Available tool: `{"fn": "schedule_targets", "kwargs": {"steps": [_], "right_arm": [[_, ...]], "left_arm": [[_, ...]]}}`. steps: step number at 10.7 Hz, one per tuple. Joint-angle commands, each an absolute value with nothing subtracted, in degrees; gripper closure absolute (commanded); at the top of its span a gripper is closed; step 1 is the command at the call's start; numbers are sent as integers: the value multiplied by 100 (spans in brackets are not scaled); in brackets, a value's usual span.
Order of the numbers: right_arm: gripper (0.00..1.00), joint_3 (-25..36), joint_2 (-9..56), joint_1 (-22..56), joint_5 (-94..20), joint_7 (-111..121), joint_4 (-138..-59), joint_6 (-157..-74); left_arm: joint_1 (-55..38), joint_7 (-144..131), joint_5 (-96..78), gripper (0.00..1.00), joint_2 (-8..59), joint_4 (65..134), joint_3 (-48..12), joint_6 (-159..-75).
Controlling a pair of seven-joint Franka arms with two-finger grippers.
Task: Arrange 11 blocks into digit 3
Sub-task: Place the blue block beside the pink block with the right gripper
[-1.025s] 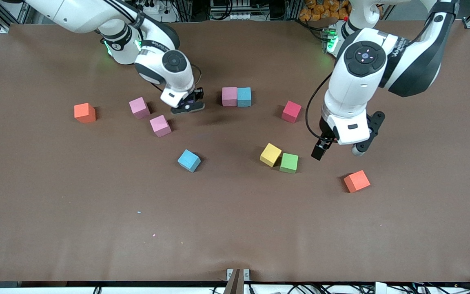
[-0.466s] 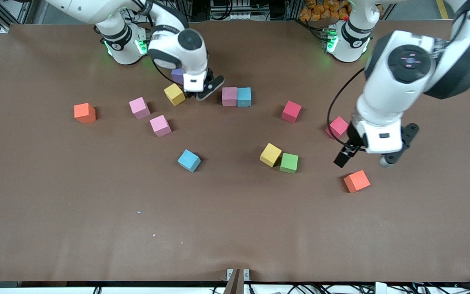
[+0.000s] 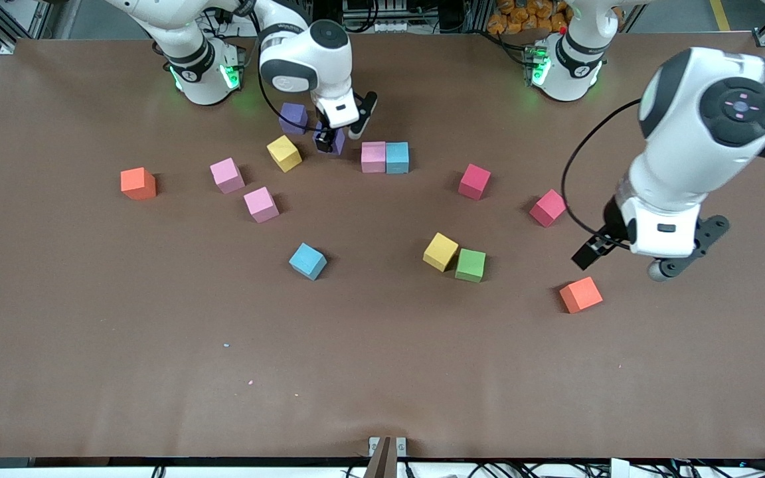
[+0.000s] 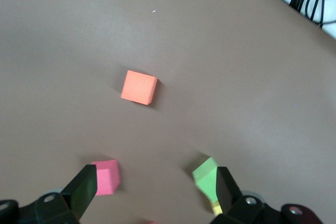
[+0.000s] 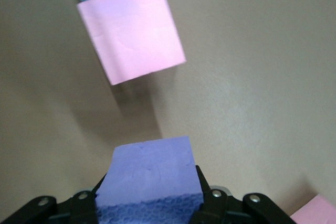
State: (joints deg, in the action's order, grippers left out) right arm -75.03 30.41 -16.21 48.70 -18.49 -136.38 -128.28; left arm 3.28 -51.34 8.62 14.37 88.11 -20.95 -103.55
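Early days for the digit 3: only a pink cube (image 3: 373,157) and a blue cube (image 3: 396,157), and a yellow and a green one, touch so far, the rest lie scattered. The right gripper (image 3: 333,138) has its jaws narrow on a purple cube (image 5: 149,174), low beside that pink. Count: three pink, two blue, two yellow, two crimson, two purple, one green, two orange. The left gripper (image 3: 623,261), jaws wide, moves over the desk (image 3: 382,372) by an orange cube (image 3: 580,295).

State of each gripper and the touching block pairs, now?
Right gripper, shut on purple block.
Left gripper, open, empty, over table near orange block.
Pink block, flat, touching blue block.
Yellow block, flat, touching green block.
Second purple block, loose on table.
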Motion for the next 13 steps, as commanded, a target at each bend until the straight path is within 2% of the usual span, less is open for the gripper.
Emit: {"fn": "schedule_targets", "kwargs": {"steps": [1, 4, 6, 9, 13], "right_arm": [[95, -7340, 3023, -1512, 5282, -1207, -13641, -12779], [99, -6567, 3137, -1083, 5431, -721, -13570, -12867], [100, -6452, 3269, -968, 5440, -677, -13361, -12867], [100, -5943, 3629, -345, 5440, -545, -12903, -12806], [100, -5687, 3823, 131, 5555, -492, -12639, -12779]], "left_arm": [[378, -3872, 266, 0, 1144, 8772, -1620, -9950], [378, -2421, -184, 0, 836, 8789, -986, -9581], [527, -1936, -185, 0, 713, 8789, -940, -9344], [502, -1724, -123, 0, 449, 8824, -818, -9071], [-526, -1356, -79, 0, 317, 8833, 113, -8737]]}}
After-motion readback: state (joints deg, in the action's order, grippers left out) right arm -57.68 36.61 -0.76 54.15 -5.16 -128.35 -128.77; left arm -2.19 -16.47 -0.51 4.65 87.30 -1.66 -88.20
